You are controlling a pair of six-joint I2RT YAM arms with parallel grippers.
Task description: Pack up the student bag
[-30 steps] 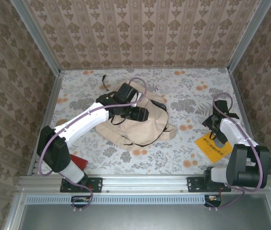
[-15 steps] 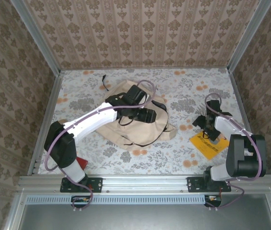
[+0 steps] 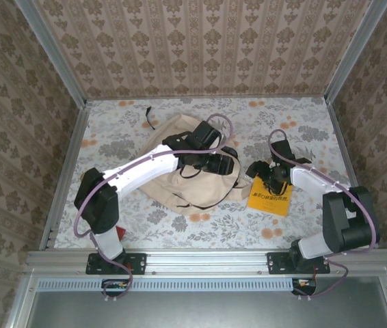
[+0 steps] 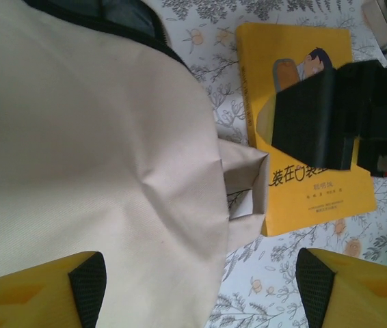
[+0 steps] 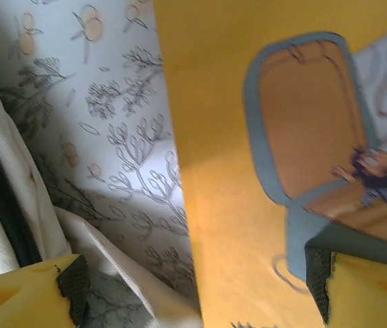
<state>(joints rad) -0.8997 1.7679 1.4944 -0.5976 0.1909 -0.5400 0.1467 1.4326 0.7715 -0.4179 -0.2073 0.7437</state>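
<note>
Currently the student bag (image 3: pixel 200 191) lies slumped in the middle of the table (image 3: pixel 303 137), w/ a yellow book (image 3: pixel 273 199) flat on the cloth just beside its right edge. A cream flap of the bag meets the book's edge, touching or overlapping, can't tell which. The left end effector (image 3: pixel 222 162) hangs over the bag's right side, fingers (image 4: pixel 77 290) spread apart w/ fabric below them & nothing clamped. The right end effector (image 3: pixel 267 179) sits over the book's far end, fingers (image 5: pixel 364 290) also apart: one over the cover, the other off the edge by the bag fabric, so no grip yet. Step in hand, imo: get the book into the bag. To do it well, the left side should first find the zip mouth (dark line at the top of the left wrist view), pinch only the upper layer & lift so the opening gapes toward the book, i.e. not both layers. The right side shouldn't try a flat top pinch, b/c a thin book lying flat gives no purchase. Better to tip one edge up or slide it, then close across the thickness. Feed it in at a low angle & watch that flap so it doesn't snag. Whether the zip is fully undone I can't tell.
</note>
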